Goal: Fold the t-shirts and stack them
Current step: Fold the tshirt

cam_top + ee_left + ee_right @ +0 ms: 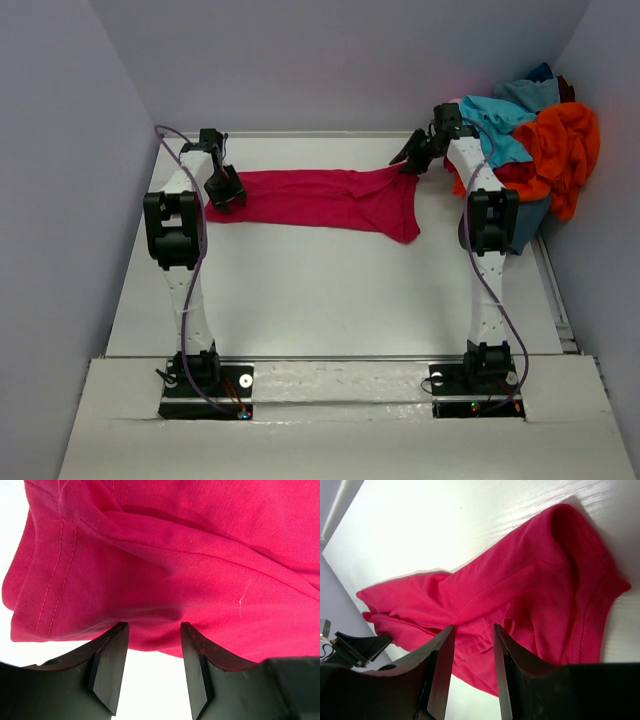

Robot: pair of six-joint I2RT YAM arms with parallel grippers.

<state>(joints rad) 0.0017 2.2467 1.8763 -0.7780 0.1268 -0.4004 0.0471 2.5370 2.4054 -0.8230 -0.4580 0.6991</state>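
The crimson-magenta t-shirt (320,198) lies stretched left to right across the far half of the table, rumpled and partly doubled over. My left gripper (228,195) is at its left end. In the left wrist view the gripper (152,627) is open, its tips at the edge of the shirt (175,555), with bare table between the fingers. My right gripper (408,160) is at the shirt's far right corner. In the right wrist view it (472,627) is open, its tips over a hemmed fold of the shirt (520,590).
A heap of other t-shirts sits at the back right: orange (565,150), turquoise (495,120) and dark blue (540,72), over a bluish bin (530,222). The white table (330,290) is walled on three sides. The left gripper shows in the right wrist view (357,647).
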